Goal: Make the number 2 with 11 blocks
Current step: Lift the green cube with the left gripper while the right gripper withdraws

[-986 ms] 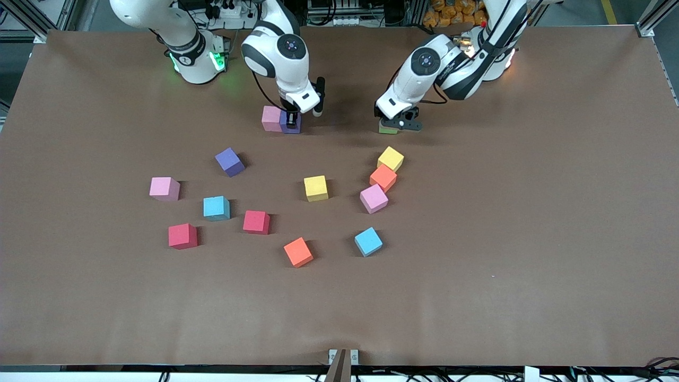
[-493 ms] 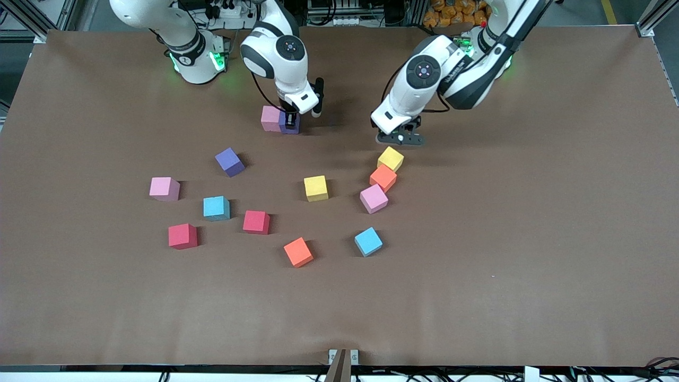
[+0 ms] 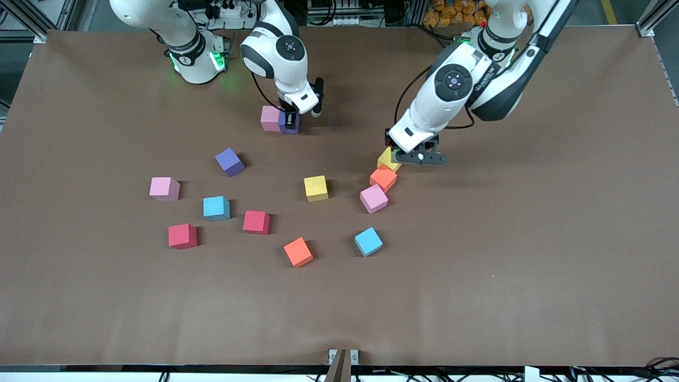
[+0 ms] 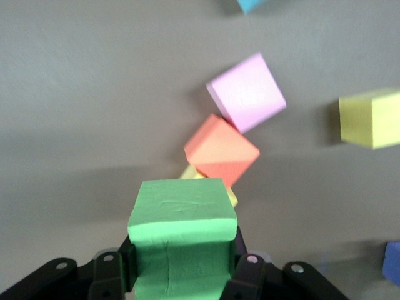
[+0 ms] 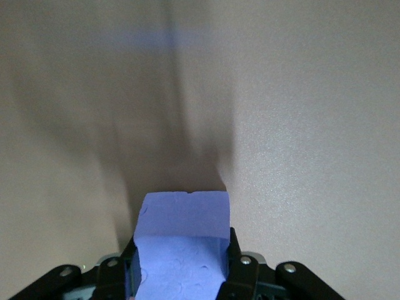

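My left gripper (image 3: 395,154) is shut on a green block (image 4: 182,234) and holds it in the air over a yellow block (image 3: 386,161). That yellow block lies in a line with an orange block (image 3: 383,178) and a pink block (image 3: 374,199). My right gripper (image 3: 290,120) is shut on a purple block (image 5: 181,250) that sits on the table beside a pink block (image 3: 270,118), near the robots. No digit figure shows.
Loose blocks lie mid-table: purple (image 3: 229,162), pink (image 3: 164,188), light blue (image 3: 216,208), two red (image 3: 182,236) (image 3: 256,222), orange (image 3: 298,252), light blue (image 3: 368,241), yellow (image 3: 316,188). The brown table (image 3: 530,239) is bare toward the left arm's end.
My left gripper has lifted the green block and carried it toward the front camera, from the table near the robots to over the yellow block. The right gripper has not moved.
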`<state>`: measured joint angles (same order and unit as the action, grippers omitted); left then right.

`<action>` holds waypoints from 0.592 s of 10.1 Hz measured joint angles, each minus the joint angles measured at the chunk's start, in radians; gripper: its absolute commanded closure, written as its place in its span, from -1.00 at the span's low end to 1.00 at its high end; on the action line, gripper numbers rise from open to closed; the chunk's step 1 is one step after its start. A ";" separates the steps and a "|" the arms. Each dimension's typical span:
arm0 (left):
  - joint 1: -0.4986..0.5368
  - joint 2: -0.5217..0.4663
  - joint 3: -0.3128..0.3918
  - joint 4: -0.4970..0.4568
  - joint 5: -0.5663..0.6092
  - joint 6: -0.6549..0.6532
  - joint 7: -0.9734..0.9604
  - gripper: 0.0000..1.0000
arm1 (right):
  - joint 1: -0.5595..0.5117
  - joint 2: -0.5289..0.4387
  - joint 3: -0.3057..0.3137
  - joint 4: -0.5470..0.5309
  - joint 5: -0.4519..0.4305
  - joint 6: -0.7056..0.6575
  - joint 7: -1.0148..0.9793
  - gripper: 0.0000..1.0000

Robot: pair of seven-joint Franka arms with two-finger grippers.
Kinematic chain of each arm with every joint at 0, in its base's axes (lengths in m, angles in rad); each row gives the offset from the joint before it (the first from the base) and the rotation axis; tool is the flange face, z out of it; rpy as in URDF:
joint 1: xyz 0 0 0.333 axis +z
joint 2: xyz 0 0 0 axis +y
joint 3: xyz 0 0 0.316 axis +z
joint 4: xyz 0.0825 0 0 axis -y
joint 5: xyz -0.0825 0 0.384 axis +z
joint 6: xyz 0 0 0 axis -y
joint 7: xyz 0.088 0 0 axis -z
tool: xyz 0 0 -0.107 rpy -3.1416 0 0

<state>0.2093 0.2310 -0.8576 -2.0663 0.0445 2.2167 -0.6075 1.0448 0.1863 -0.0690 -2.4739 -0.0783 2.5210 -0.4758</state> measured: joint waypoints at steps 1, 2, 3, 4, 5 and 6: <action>0.009 0.021 0.001 0.034 0.025 -0.020 0.001 0.83 | 0.001 0.000 0.001 0.000 0.000 -0.001 0.000 -1.00; 0.010 0.042 0.001 0.072 0.050 -0.059 0.001 0.83 | 0.004 0.000 0.003 0.000 0.000 -0.001 0.000 -1.00; -0.003 0.057 0.013 0.110 0.065 -0.106 0.001 0.83 | 0.006 0.000 0.004 0.000 0.000 -0.001 0.000 -1.00; -0.058 0.060 0.072 0.143 0.073 -0.144 0.007 0.83 | 0.006 0.000 0.005 0.000 0.000 -0.001 0.000 -1.00; -0.150 0.059 0.169 0.164 0.073 -0.161 0.030 0.84 | 0.006 0.000 0.005 0.000 0.000 -0.001 0.000 -1.00; -0.237 0.060 0.255 0.175 0.073 -0.162 0.048 0.87 | 0.006 0.000 0.005 0.000 0.000 -0.001 0.000 -1.00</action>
<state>-0.0276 0.2914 -0.6024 -1.8916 0.1176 2.0548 -0.5599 1.0509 0.1860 -0.0639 -2.4741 -0.0784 2.5203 -0.4758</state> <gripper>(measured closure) 0.432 0.000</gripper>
